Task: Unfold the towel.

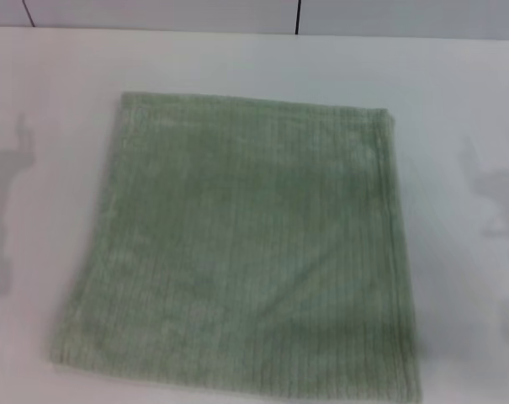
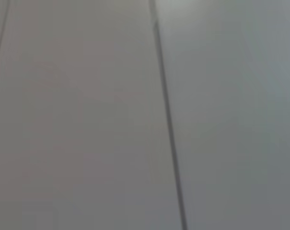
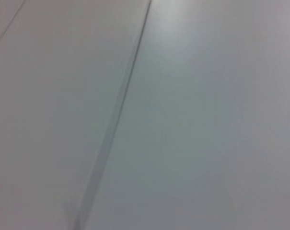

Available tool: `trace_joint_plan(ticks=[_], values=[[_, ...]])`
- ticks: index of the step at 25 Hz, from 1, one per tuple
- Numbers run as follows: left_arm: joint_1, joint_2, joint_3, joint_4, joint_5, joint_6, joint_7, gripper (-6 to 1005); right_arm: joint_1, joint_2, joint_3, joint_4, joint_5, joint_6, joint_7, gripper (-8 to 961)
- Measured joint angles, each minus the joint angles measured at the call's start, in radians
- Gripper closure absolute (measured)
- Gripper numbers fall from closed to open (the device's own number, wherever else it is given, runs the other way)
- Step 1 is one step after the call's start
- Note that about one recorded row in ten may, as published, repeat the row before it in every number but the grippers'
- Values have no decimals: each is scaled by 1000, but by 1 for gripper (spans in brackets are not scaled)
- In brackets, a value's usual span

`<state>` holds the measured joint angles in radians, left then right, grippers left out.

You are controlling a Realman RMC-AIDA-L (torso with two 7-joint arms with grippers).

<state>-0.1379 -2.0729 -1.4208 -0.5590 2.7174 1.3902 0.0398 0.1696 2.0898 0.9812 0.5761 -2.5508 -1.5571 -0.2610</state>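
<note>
Pale sage-green ribbed terry towel (image 1: 246, 244) lying flat on a white tabletop (image 1: 464, 93); neither gripper in view.

Head view, near to far: the towel's near hem runs along the bottom of the frame, lower left to right of centre, short of both corners. The cloth fills the centre, roughly square, hems visible at right and far edges. Grey arm-shaped shadows fall on bare table at left and right edges, apart from the towel. Beyond the far hem: bare table, then pale wall panels with dark seams at the top. Both wrist views show only a pale surface with a dark seam; jaw state unseen.
</note>
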Motion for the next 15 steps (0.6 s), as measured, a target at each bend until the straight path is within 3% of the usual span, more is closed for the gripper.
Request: trace_joint_plan(ticks=[3, 6, 15], values=[[-44, -1, 1, 130, -44, -6, -32, 684, 51, -5, -77, -134, 221, -135, 58, 261], [-92, -1, -1, 245, -51, -24, -57, 527, 61, -8, -96, -176, 294, -108, 125, 260], [-97, -4, 1, 271, -53, -37, -50, 140, 53, -7, -86, -201, 305, -31, 163, 258]])
